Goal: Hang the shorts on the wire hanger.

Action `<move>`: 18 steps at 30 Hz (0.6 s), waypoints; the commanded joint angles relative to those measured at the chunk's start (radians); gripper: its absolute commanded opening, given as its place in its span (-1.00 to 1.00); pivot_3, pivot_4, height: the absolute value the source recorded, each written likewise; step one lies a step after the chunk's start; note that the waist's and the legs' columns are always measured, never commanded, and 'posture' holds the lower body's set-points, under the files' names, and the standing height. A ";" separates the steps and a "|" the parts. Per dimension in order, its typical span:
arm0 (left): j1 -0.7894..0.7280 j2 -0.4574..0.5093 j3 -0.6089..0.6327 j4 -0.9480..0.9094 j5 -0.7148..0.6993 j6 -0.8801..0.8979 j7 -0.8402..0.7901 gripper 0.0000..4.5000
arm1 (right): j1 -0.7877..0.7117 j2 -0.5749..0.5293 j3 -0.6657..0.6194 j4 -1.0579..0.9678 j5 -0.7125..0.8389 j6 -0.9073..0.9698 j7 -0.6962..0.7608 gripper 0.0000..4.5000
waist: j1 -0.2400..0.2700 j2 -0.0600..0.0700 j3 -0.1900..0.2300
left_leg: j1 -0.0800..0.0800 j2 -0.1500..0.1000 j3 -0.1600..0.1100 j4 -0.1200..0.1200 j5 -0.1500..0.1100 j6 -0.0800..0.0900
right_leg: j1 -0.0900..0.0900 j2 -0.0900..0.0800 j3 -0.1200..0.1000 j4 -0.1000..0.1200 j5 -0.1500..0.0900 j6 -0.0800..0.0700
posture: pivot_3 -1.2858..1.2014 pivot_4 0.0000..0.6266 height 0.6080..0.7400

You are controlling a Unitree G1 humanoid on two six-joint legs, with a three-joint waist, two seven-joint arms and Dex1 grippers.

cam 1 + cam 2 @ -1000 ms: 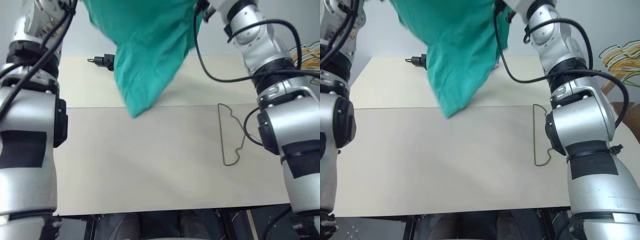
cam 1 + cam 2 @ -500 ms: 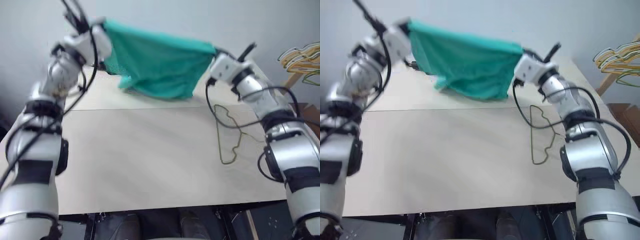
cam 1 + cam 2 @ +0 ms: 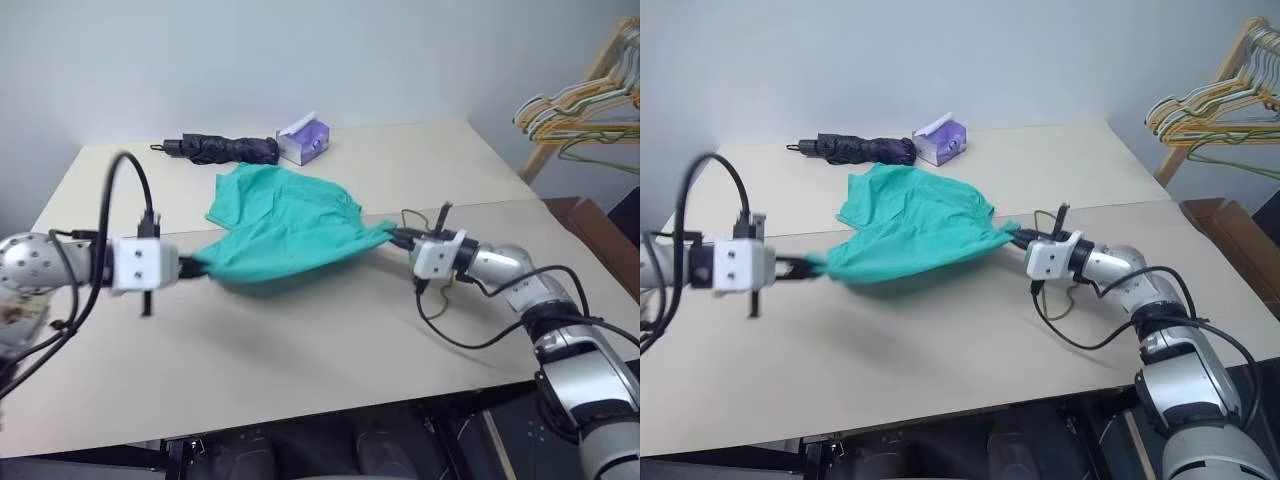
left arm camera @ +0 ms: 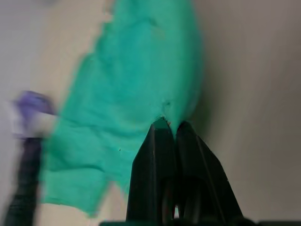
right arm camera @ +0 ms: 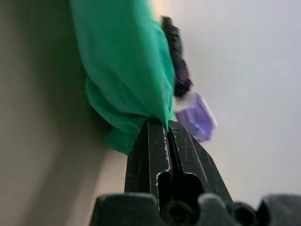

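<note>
The left gripper [image 3: 188, 268] and right gripper [image 3: 396, 237] each pinch an end of the teal-green fabric shorts [image 3: 285, 228], stretched between them over the beige table [image 3: 300, 350]. The thin olive-gold wire hanger [image 3: 441, 290] lies beneath the right wrist.

The shorts [image 5: 124, 70] are being pinched at one edge by the right gripper [image 5: 168, 123], fingers [image 5: 151, 155] pressed together w/ fabric between. A dark folded umbrella [image 5: 175, 56] & purple box [image 5: 197, 115] are lying beyond the shorts.
</note>
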 commanded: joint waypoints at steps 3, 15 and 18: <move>0.087 0.052 0.081 -0.115 -0.051 0.057 -0.123 -1.00 | 0.070 -0.059 0.011 -0.131 0.026 -0.025 0.108 -0.98 | 0.017 0.001 0.000 | -0.003 0.000 0.000 0.001 -0.001 0.002 | -0.001 -0.001 0.000 -0.001 -0.001 0.000 | 0.03 -0.73 1.00; 0.344 -0.021 0.196 -0.417 -0.125 0.196 -0.142 -1.00 | 0.260 -0.178 -0.018 -0.345 0.055 0.002 0.157 -0.98 | 0.033 0.002 0.002 | -0.004 0.001 0.002 0.004 -0.003 0.004 | -0.002 0.000 0.001 -0.002 -0.002 0.000 | 0.01 -0.69 1.00; 0.397 -0.034 0.225 -0.425 -0.106 0.182 -0.166 -1.00 | 0.339 -0.196 -0.019 -0.466 0.089 0.052 0.172 -0.98 | 0.034 0.003 0.002 | -0.003 0.001 0.002 0.004 -0.003 0.004 | -0.002 0.000 0.001 -0.002 -0.002 -0.001 | 0.01 -0.68 1.00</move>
